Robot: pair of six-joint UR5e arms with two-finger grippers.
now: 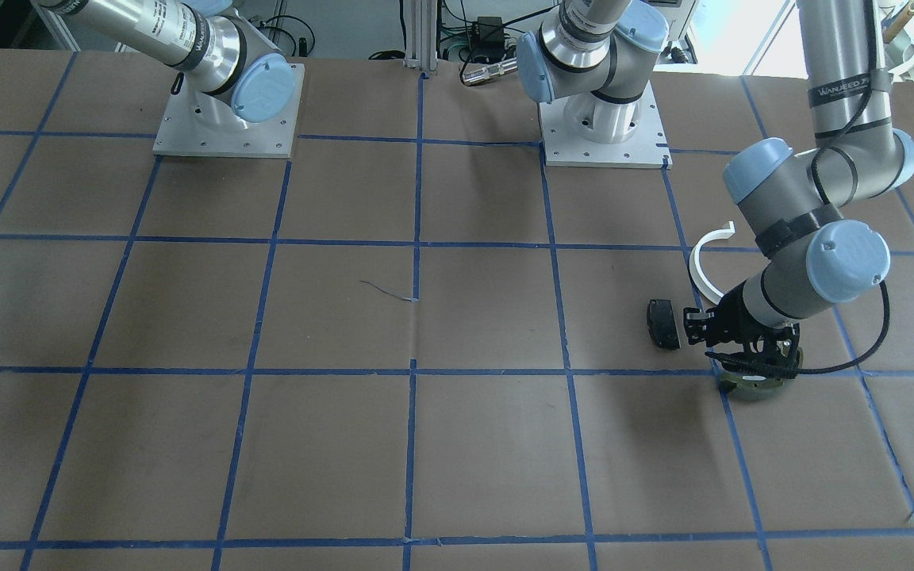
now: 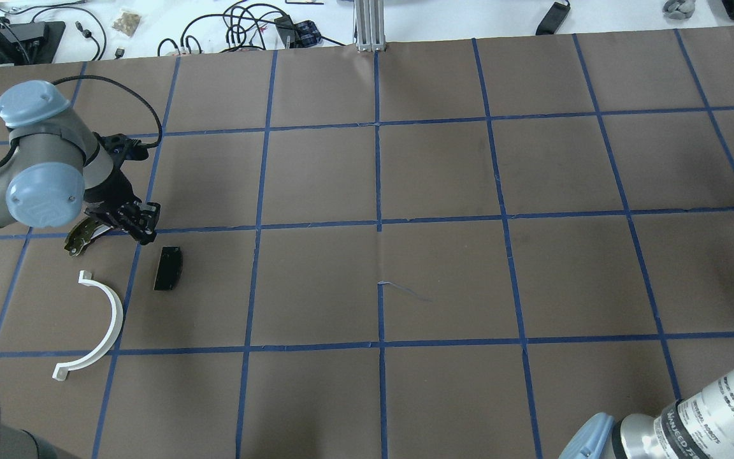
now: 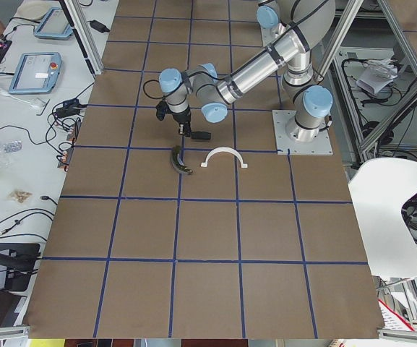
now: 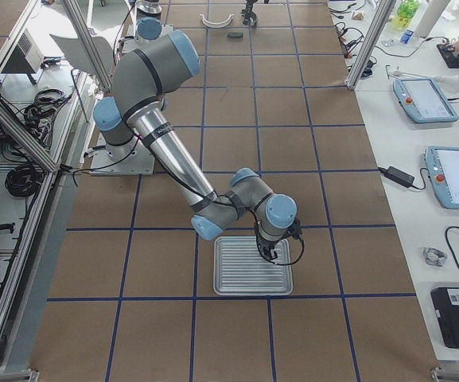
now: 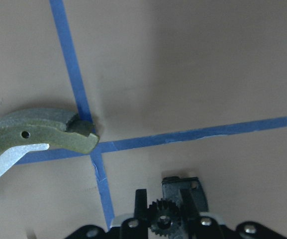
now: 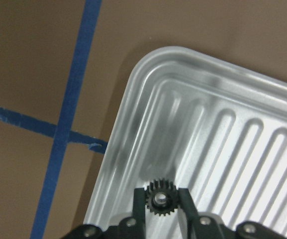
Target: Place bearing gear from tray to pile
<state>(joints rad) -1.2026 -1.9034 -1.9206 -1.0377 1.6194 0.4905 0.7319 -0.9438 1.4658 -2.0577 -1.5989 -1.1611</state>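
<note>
The pile lies on the table's left: a black plate (image 2: 167, 268), a white half-ring (image 2: 102, 319) and an olive-green shoe (image 2: 80, 236). My left gripper (image 2: 144, 224) hovers between the shoe and the plate. In the left wrist view it (image 5: 159, 209) is shut on a small black gear (image 5: 158, 220), with the shoe (image 5: 39, 132) ahead to the left. My right gripper (image 6: 160, 199) is shut on another small black gear (image 6: 160, 198) over a corner of the ribbed metal tray (image 6: 223, 129). I cannot tell if that gear touches the tray.
The tray (image 4: 253, 267) lies on the table's far right, seen in the exterior right view, with the right gripper (image 4: 270, 253) over its edge. Brown paper with blue tape lines (image 2: 378, 223) covers the table. Cables and boxes (image 2: 246, 25) lie beyond the far edge.
</note>
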